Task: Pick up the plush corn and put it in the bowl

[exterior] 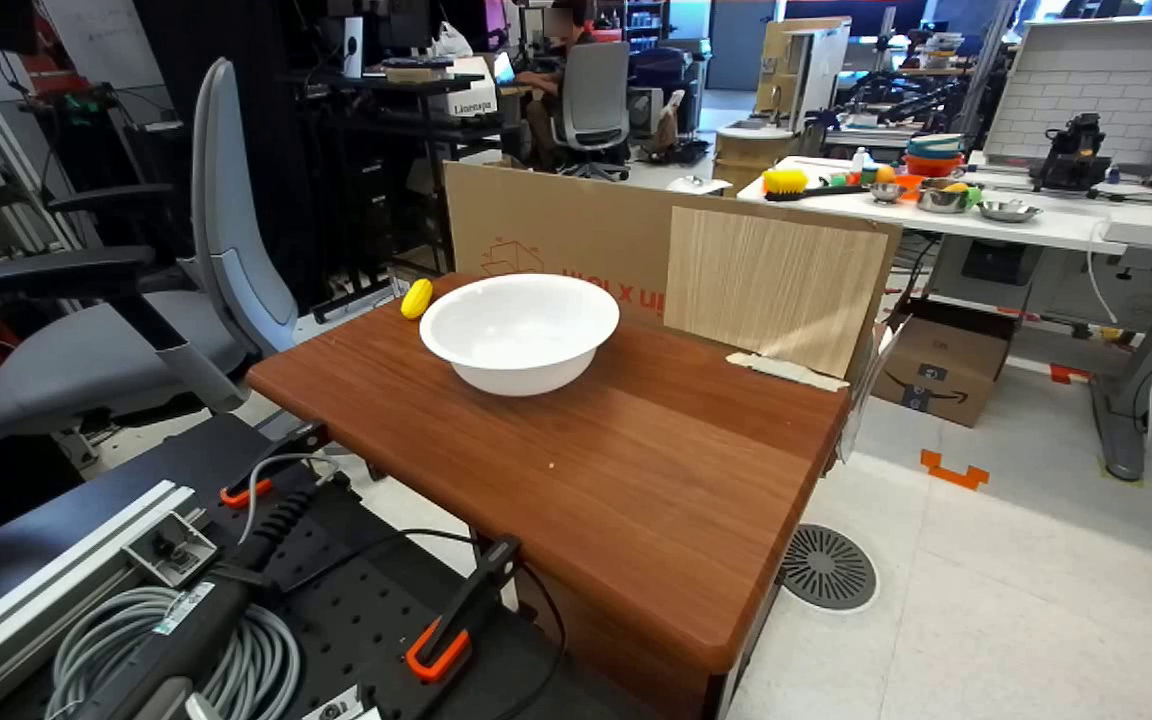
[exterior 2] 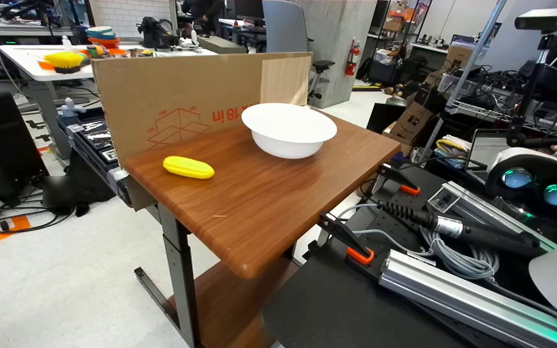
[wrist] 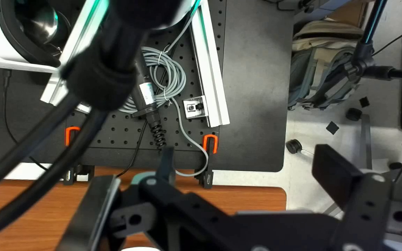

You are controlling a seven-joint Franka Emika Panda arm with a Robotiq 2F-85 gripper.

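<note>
The yellow plush corn (exterior: 417, 299) lies on the brown wooden table near its far left corner, and it also shows in an exterior view (exterior 2: 188, 167) near a table corner. The white bowl (exterior: 520, 332) stands upright on the table beside the corn, apart from it; it shows in an exterior view too (exterior 2: 289, 130). My gripper (wrist: 251, 170) shows only in the wrist view, with its fingers wide apart and nothing between them. It is high above the black mounting board and the table edge. A bit of the bowl's white rim (wrist: 140, 249) shows at the bottom there. The corn is out of the wrist view.
A cardboard sheet (exterior 2: 177, 96) stands along the table's far edge. Black clamps with orange handles (exterior: 439, 650) sit between the table and the black board. Coiled grey cable (wrist: 168, 73) and aluminium rails (wrist: 209, 66) lie on the board. A grey chair (exterior: 236, 260) stands beside the table.
</note>
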